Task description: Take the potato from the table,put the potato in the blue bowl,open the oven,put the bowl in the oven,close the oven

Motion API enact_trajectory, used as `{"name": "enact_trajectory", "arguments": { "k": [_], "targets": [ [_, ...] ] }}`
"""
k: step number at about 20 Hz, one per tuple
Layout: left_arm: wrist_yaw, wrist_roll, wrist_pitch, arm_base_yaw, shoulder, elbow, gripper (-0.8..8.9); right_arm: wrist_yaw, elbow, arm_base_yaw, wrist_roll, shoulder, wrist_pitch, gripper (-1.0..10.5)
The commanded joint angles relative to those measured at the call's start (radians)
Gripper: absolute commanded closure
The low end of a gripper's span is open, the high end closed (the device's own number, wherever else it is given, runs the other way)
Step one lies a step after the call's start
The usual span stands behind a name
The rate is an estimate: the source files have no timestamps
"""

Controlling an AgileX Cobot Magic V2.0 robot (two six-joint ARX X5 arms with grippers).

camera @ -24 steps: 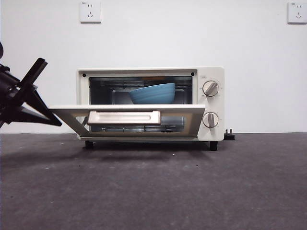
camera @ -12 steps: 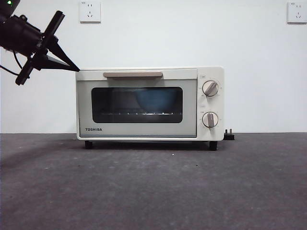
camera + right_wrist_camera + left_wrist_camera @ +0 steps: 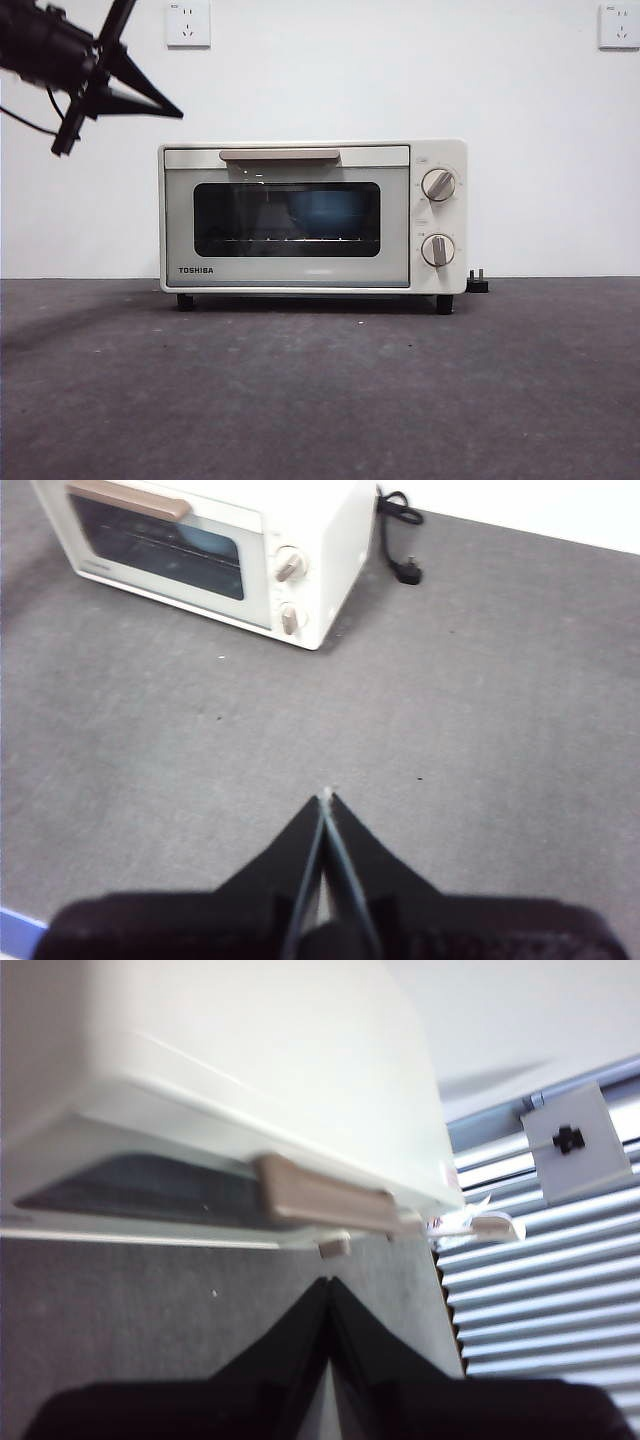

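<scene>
Oven point(image 3: 312, 217) door shut, bowl point(image 3: 327, 212) seen inside through glass; potato not visible. Task judged done. Left gripper point(image 3: 178, 115) pressed closed, empty, upper left. Right gripper point(image 3: 327, 798) closed, waiting.

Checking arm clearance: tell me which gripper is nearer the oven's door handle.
Left. The left gripper hangs just above the oven's top corner, near one end of the handle. The right gripper sits far back over the bare table.

Low front camera faces the oven point(image 3: 312, 218) level across the counter point(image 3: 320, 390). Left wrist camera sits close above it; right wrist camera views it from afar.
</scene>
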Motion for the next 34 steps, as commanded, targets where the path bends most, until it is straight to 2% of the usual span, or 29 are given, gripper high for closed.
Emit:
{"name": "enact_trajectory", "arguments": {
  "k": [1, 3, 5, 8, 11, 14, 17, 27, 28, 29, 31, 32, 34],
  "targets": [
    [0.004, 0.183, -0.101, -0.016, -0.082, -0.001, 8.2, 0.002, -0.007, 0.0, 0.011, 0.0, -0.017, 9.6],
    [-0.07, 0.325, -0.251, -0.032, -0.168, -0.001, 8.2, 0.002, -0.007, 0.0, 0.028, 0.0, -0.017, 9.5],
    [-0.207, 0.441, -0.398, -0.052, -0.279, -0.001, 8.2, 0.002, -0.007, 0.0, 0.028, 0.0, -0.018, 9.5],
    [-0.408, 0.552, -0.556, -0.086, -0.471, -0.001, 8.2, 0.002, -0.007, 0.0, 0.028, 0.0, -0.018, 9.5],
    [-0.544, 0.572, -0.636, -0.101, -0.645, -0.001, 8.19, 0.002, -0.007, 0.0, 0.027, 0.001, -0.017, 9.5],
    [-0.603, 0.575, -0.692, -0.101, -0.759, -0.001, 8.18, 0.002, -0.007, 0.0, 0.027, 0.001, -0.017, 9.5],
    [-0.609, 0.569, -0.729, -0.101, -0.8, -0.001, 8.17, 0.002, -0.007, 0.0, 0.027, 0.001, -0.017, 9.5],
    [-0.61, 0.578, -0.721, -0.102, -0.706, -0.001, 8.17, 0.002, -0.007, 0.0, 0.027, 0.002, -0.018, 9.5],
    [-0.634, 0.678, -0.693, -0.103, -0.706, -0.01, 8.17, 0.002, -0.007, 0.0, 0.027, 0.002, -0.017, 9.5],
    [-0.65, 0.737, -0.655, -0.104, -0.712, -0.035, 8.17, 0.002, -0.007, 0.0, 0.027, 0.002, -0.017, 9.5],
    [-0.656, 0.822, -0.485, -0.092, -0.768, -0.172, 8.17, 0.002, -0.007, 0.0, 0.027, 0.006, -0.018, 9.5],
    [-0.663, 0.845, -0.372, -0.082, -0.817, -0.27, 8.17, 0.002, -0.007, 0.0, 0.027, 0.006, -0.017, 9.5],
    [-0.673, 0.839, -0.108, -0.077, -0.946, -0.507, 8.17, 0.002, -0.007, 0.0, 0.027, 0.007, -0.017, 9.5]
  ]
}}
